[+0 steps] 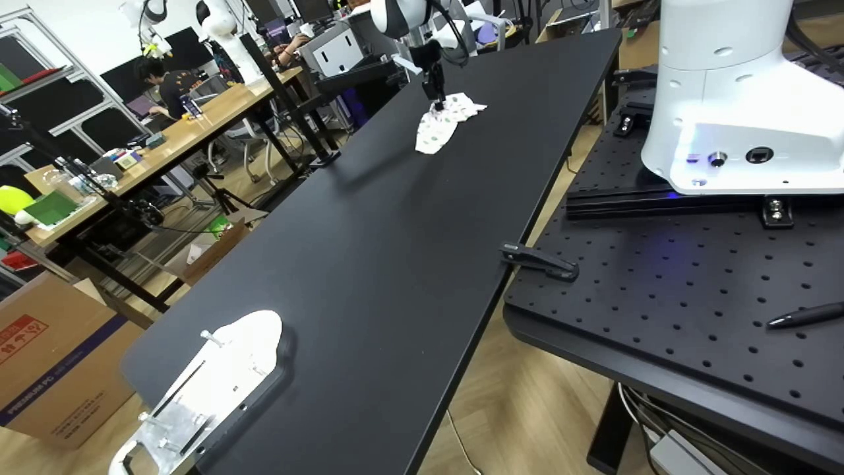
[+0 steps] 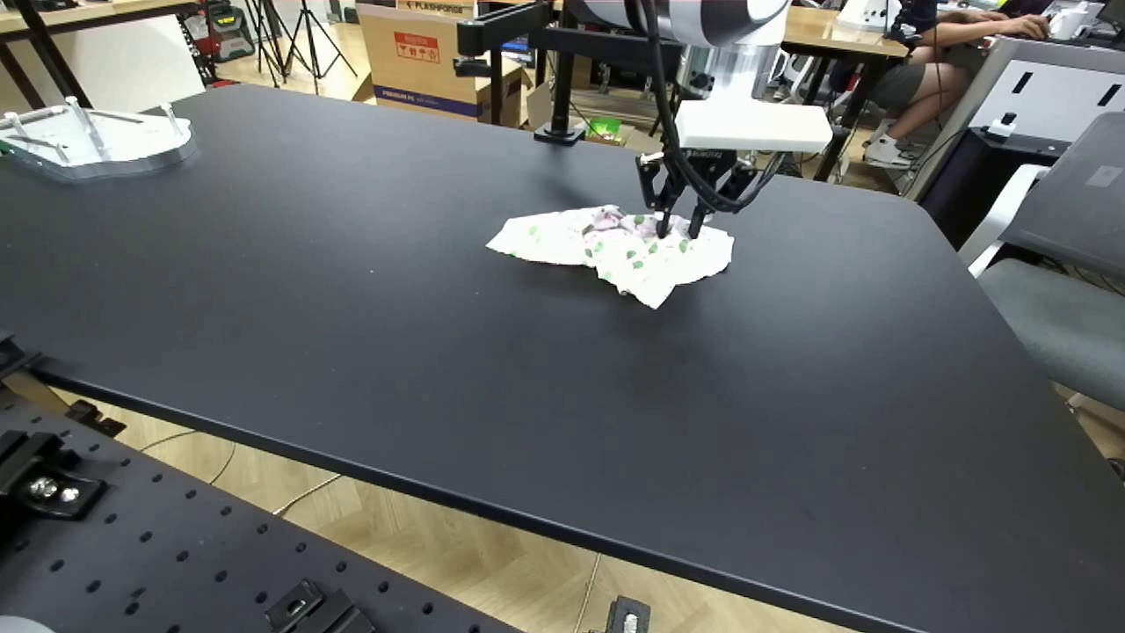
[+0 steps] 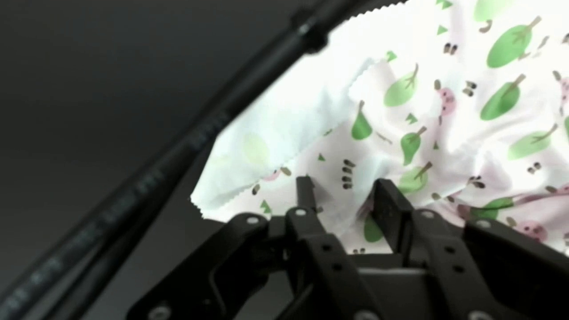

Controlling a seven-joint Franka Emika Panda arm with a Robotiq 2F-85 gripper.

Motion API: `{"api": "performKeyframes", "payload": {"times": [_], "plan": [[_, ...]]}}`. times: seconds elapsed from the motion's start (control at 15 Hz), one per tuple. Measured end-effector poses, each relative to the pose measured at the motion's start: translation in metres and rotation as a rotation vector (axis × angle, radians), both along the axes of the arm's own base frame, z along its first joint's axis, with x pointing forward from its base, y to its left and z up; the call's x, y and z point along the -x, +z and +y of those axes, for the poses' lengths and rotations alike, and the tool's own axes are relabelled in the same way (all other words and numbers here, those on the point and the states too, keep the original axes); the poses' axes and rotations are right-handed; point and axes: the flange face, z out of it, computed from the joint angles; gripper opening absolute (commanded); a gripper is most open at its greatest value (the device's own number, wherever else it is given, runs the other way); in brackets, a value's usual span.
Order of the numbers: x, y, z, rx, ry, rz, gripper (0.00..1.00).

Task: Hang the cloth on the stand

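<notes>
The cloth (image 1: 435, 135) is white with green and pink prints and lies crumpled on the black table in both exterior views. Down at its surface is my gripper (image 2: 678, 231), fingertips touching or very close to the fabric. Seen from the wrist, the gripper (image 3: 345, 181) stands partly open, with part of the cloth (image 3: 462, 138) spread below and between the fingers. A small fold rises beside the right finger (image 3: 391, 209); the frames show no firm pinch. A white oblong board (image 1: 247, 346) with metal pegs lies at the table's far end; whether this is the stand, I cannot tell.
A black post (image 2: 562, 83) is clamped to one long table edge. At the opposite edge sits a black clamp (image 1: 539, 261), near a white robot base (image 1: 719, 99). A dark cable (image 3: 186, 142) crosses the wrist view. A grey chair (image 2: 1063, 290) stands beside the table.
</notes>
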Motion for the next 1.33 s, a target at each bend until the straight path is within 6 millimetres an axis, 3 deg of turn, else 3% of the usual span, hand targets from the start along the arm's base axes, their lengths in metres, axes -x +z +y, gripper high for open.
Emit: {"api": "performKeyframes", "payload": {"times": [0.2, 0.47, 0.67, 0.87, 1.33], "plan": [[-0.001, 0.000, 0.006, -0.013, 0.009, 0.014, 0.00], [0.000, 0.001, 0.013, -0.037, 0.018, 0.044, 0.01], [0.001, 0.016, 0.016, -0.071, 0.013, 0.073, 0.01], [0.003, 0.056, 0.020, -0.121, 0.002, 0.107, 0.01], [0.018, 0.196, 0.049, -0.235, -0.057, 0.147, 0.01]]}}
